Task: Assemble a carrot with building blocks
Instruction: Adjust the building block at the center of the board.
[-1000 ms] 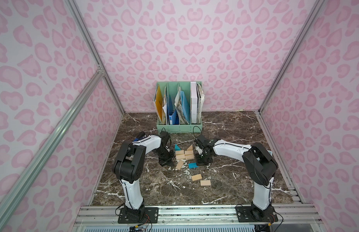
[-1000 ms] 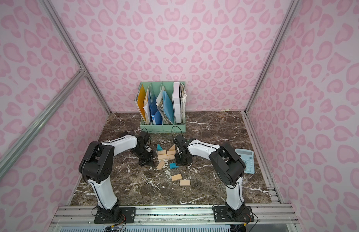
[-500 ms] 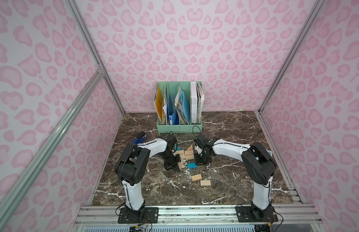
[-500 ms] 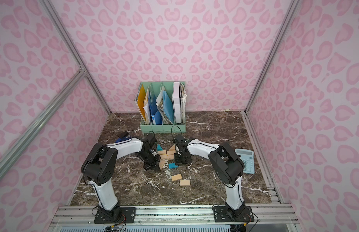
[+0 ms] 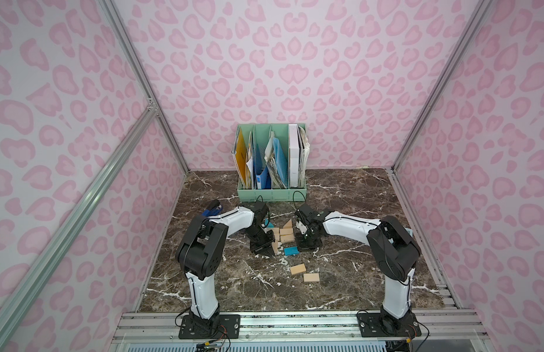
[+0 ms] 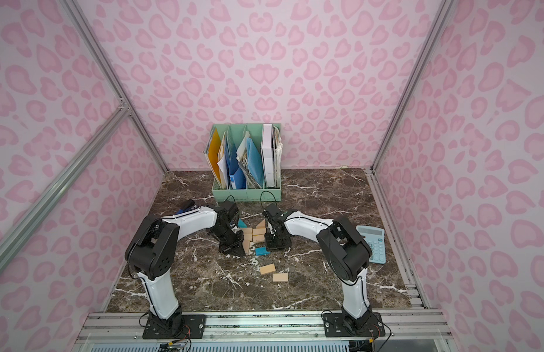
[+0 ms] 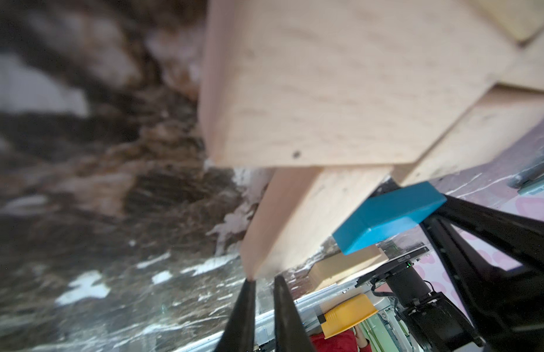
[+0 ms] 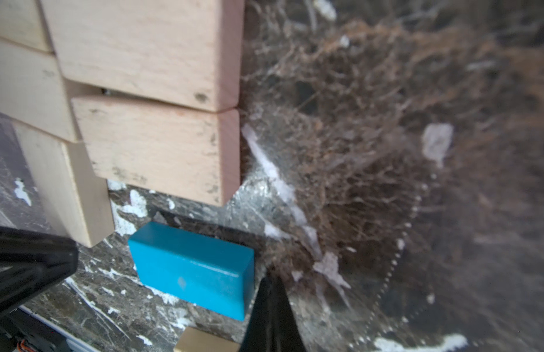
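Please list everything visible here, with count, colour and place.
grouped blocks: five, pale wood, between the arms
loose blocks: two, pale wood, nearer front
wooden triangle: one, pale, behind the group
teal triangle: one, behind the group
teal block: one, in front of group
file organizer: one, green, back wall
calculator: one, blue, beside right arm
small object: one, blue-black, behind left arm
table: dark marble
left fingers: black, slightly apart, empty
right fingers: black, shut

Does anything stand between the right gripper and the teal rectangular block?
Nothing visible does. The right gripper, shut, sits right at the end of the teal rectangular block on the marble table; whether they touch I cannot tell.
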### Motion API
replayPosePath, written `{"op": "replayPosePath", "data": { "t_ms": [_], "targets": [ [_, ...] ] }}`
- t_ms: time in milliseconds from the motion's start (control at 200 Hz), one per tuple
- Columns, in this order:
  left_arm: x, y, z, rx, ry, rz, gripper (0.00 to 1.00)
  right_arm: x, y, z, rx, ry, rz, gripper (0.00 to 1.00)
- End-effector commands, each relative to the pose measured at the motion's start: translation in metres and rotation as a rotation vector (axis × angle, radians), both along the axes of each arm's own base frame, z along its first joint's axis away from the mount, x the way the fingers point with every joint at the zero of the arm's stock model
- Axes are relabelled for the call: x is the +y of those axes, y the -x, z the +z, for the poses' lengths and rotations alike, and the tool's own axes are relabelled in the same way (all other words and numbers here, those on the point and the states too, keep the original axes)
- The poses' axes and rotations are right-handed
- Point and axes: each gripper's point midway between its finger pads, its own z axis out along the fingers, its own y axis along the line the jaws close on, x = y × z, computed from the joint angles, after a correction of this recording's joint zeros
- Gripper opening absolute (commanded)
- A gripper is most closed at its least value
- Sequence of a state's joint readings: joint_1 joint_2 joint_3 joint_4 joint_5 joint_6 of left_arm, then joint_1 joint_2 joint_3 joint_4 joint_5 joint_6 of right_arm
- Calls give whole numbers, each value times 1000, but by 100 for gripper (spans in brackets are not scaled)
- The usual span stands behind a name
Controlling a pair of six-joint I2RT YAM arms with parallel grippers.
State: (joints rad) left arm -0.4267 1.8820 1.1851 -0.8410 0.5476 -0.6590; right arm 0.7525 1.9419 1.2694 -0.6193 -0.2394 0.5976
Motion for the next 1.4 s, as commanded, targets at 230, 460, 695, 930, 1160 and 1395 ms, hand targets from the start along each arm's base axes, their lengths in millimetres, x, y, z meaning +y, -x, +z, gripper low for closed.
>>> {"op": "replayPosePath", "data": {
  "t_ms": [230,460,695,930,1160,1395],
  "targets": [
    [7,-15,33,-81,-112,-105,61,-2,-2,-2,0,26,10,0],
    [22,-21,13,-94,-206,-193,51,-7,-2,1,-9,33,-8,20],
    [21,-28,-1,-114,-215,-212,47,-13,-3,5,-19,32,-19,32],
    [6,-34,4,-135,-159,-195,48,-19,1,4,-11,37,-19,27],
    [1,-35,0,-138,-161,-204,53,-23,2,3,-10,36,-29,25],
    [0,-28,-22,-94,-181,-243,45,-30,4,4,-11,45,-34,24]
  ]
}}
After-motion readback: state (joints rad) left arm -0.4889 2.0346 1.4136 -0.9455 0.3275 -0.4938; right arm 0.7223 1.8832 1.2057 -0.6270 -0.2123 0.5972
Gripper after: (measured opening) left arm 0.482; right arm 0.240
